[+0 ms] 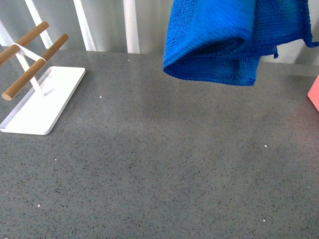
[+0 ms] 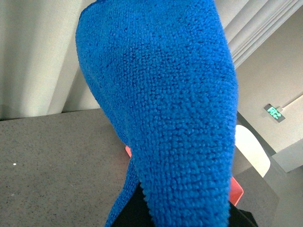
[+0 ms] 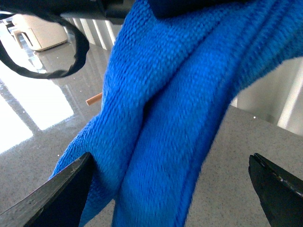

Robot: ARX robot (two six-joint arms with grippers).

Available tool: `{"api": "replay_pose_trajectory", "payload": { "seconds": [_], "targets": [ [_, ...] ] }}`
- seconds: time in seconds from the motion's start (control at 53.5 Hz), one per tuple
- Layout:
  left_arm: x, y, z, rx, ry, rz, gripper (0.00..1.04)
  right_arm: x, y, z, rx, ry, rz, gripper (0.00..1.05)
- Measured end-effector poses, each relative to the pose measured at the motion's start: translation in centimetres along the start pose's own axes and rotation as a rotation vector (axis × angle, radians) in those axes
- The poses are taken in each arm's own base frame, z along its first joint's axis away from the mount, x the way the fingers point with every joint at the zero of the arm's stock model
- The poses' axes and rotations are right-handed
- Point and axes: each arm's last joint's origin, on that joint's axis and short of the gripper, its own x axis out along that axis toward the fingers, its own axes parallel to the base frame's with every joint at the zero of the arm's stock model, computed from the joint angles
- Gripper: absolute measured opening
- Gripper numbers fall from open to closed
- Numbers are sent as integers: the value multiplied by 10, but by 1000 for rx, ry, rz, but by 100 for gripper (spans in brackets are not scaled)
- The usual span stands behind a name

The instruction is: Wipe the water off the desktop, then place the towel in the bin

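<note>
Towel [image 1: 219,45] is off the worktop [image 1: 159,164]. It hangs in the air to the right of the rack [image 1: 42,104] and higher than it, over the far part of the grey surface. Its folded lower edge clears the stone, with no contact seen. The upper part of the cloth runs out of the front view, so the hold point is not visible there. Rack: white tray base flat on the worktop, two tilted wooden rods [image 1: 35,62] on a white upright, well apart from the towel. A pink object [image 1: 314,95], cut by the frame edge, sits on the worktop on the far side of the towel from the rack. Right end effector [image 3: 169,161]: jaws stand wide, both dark fingers [image 3: 57,194] in view and well apart. The towel [image 3: 180,104] hangs between them in thick folds, just beside one finger and not pinched. At the cloth's top in that view a dark body [image 3: 189,5] meets the towel; whether it clamps it I cannot tell. A black cable loop [image 3: 66,61] and one rod tip [image 3: 93,99] of the rack show behind. Left wrist view: towel [image 2: 175,118] fills most of the frame, close to the lens, with worktop [image 2: 52,156] behind and the pink object [image 2: 238,193] peeking past the cloth. Left end effector: only a dark patch [image 2: 137,213] by the cloth, so I cannot tell its state.
</note>
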Motion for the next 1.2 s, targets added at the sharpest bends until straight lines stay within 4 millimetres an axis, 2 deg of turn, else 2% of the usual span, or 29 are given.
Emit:
{"api": "replay_pose_trajectory", "payload": {
  "seconds": [0.262, 0.449, 0.58, 0.785, 0.898, 0.935, 1.066, 1.122, 1.197],
  "targets": [
    [1, -3, -1, -13, 3, -8, 6, 22, 7, 20, -2, -31, 58, 97],
    [1, -4, -1, -40, -2, -8, 6, 33, 12, 24, -5, -32, 64, 75],
    [1, -3, -1, -44, -2, -7, 6, 37, 16, 22, 0, -27, 64, 56],
    [0, -1, 0, -45, -5, -2, 6, 38, 17, 22, -3, -30, 53, 30],
    [-1, 4, 2, -46, -6, 5, 6, 33, 15, 24, -3, -31, 37, 8],
    [-2, 5, 3, -47, -5, 4, 6, 31, 14, 25, -5, -31, 33, 5],
    [-2, 7, 3, -51, -1, 13, 6, 23, 12, 30, -10, -40, 26, 4],
    [-3, 8, 3, -51, -2, 17, 17, 20, 10, 31, -10, -42, 22, 4],
    [-3, 10, 4, -52, -4, 21, 26, 18, 8, 32, -10, -46, 17, 4]
  ]
}}
